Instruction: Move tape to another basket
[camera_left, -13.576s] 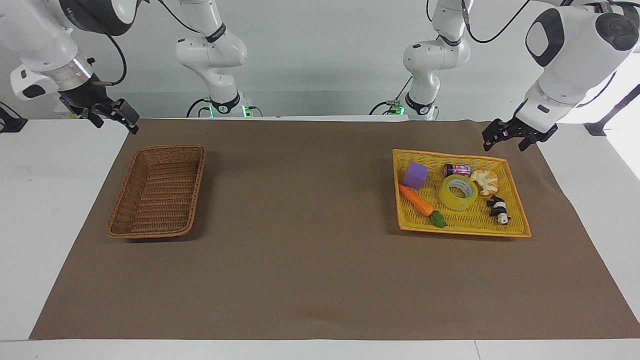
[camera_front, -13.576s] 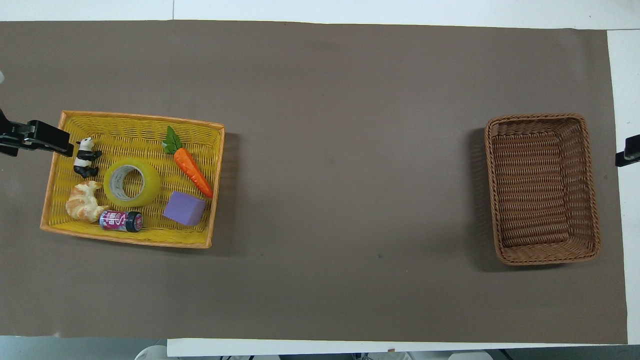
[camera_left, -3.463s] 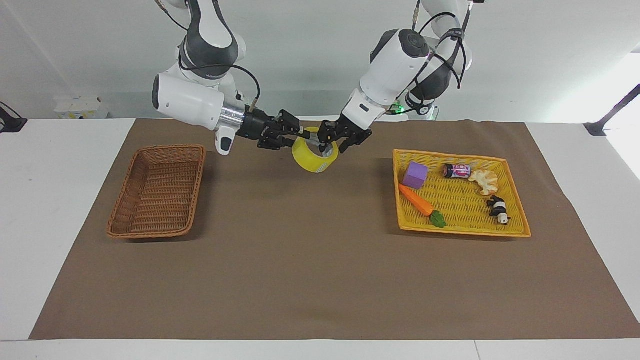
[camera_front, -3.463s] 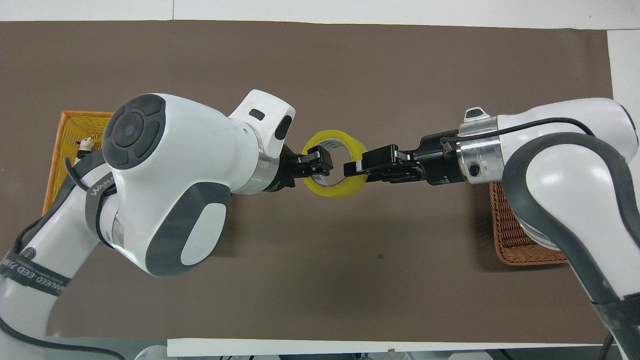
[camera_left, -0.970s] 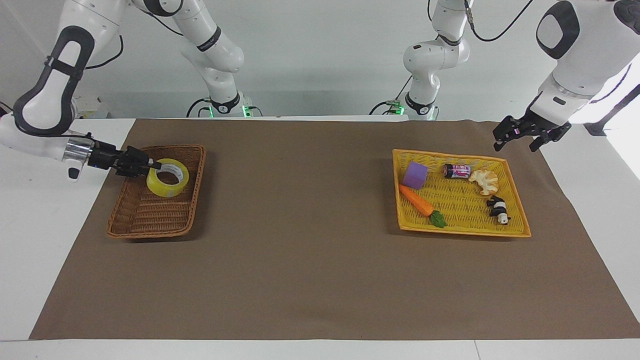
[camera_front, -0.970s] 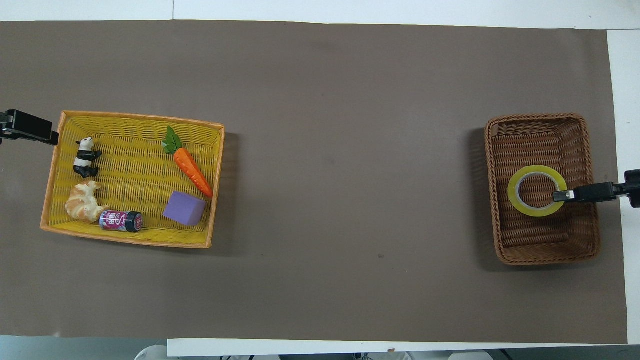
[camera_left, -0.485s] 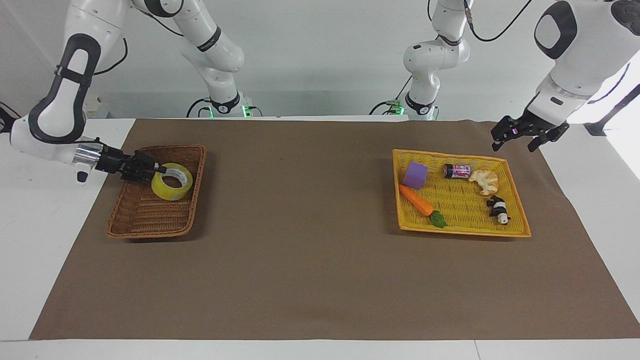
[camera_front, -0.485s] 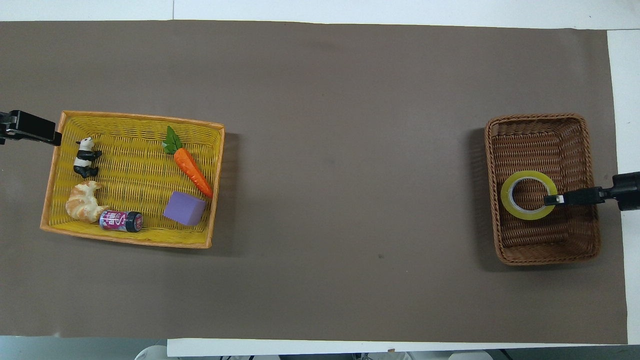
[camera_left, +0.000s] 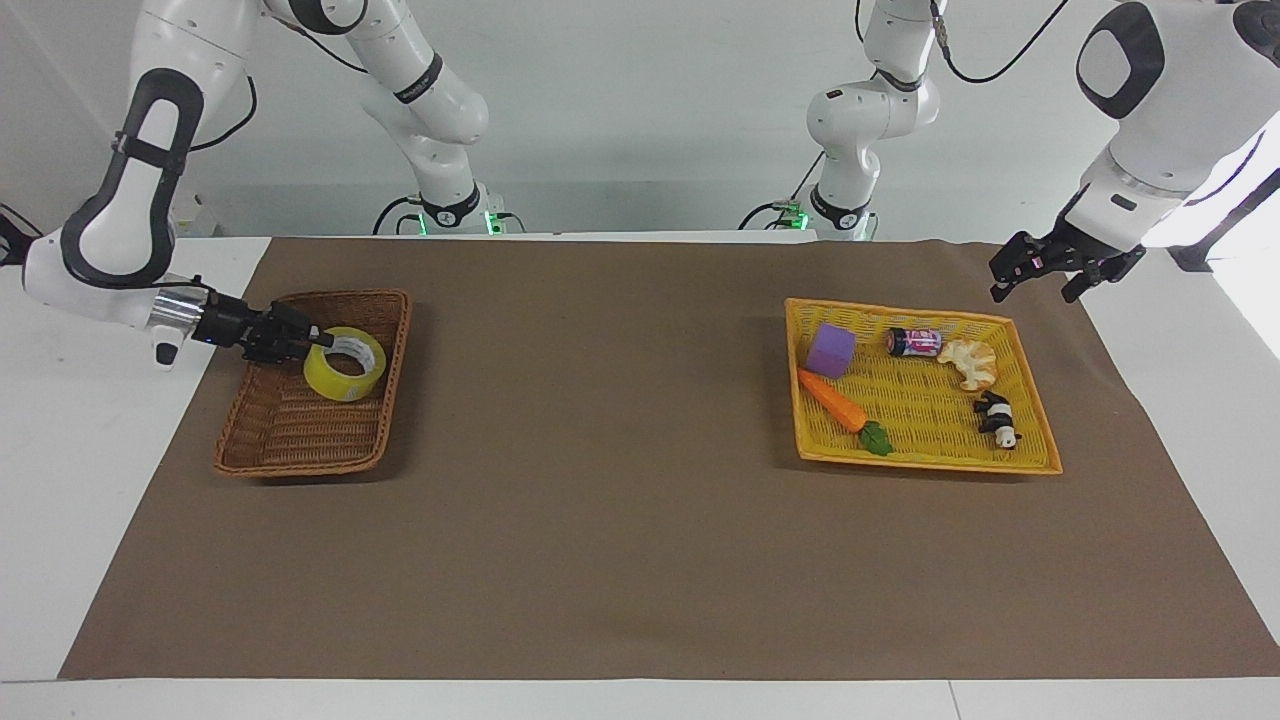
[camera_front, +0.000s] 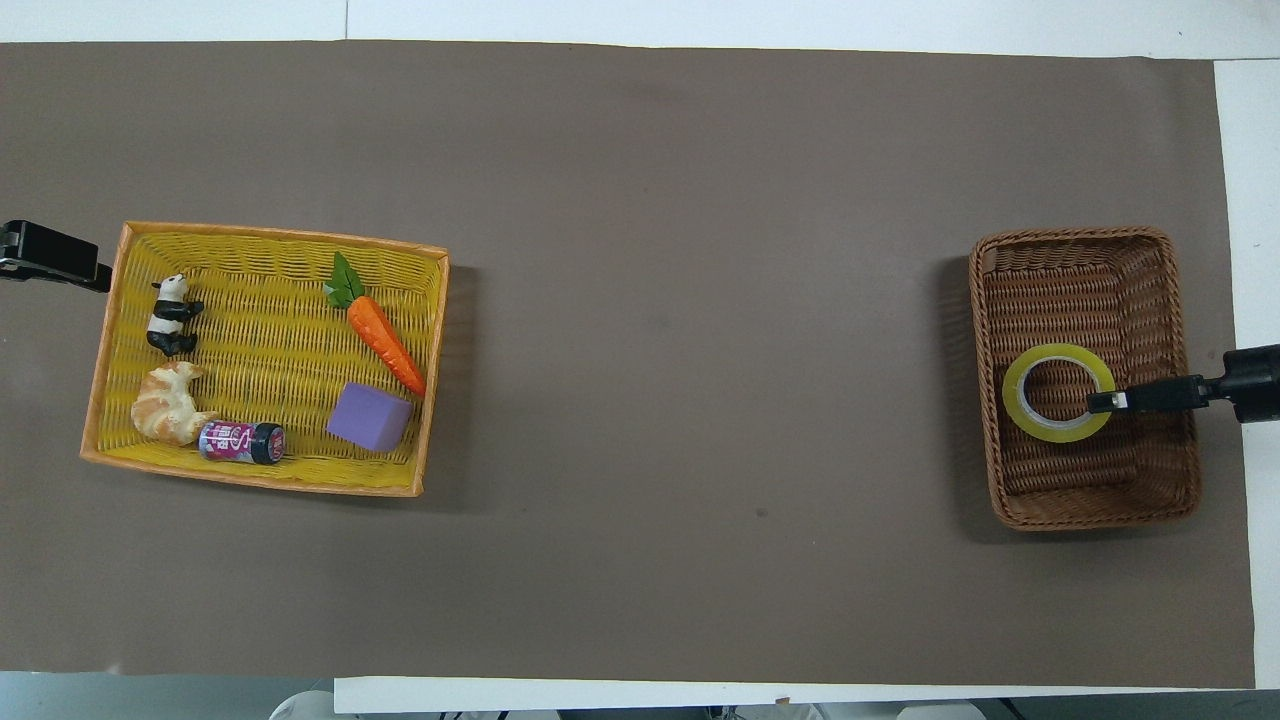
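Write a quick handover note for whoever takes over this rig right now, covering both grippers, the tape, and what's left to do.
Right gripper: opening to let go of the rim of the yellow translucent packing tape roll, which sits low inside the brown woven wicker basket at the right arm's end of the table.
Left gripper: open, holding nothing, waiting in the air by the corner of the flat yellow woven tray.
Done: the tape is out of the tray and in the basket.
Left: finish opening the right gripper to release the tape, then pull the right arm clear.
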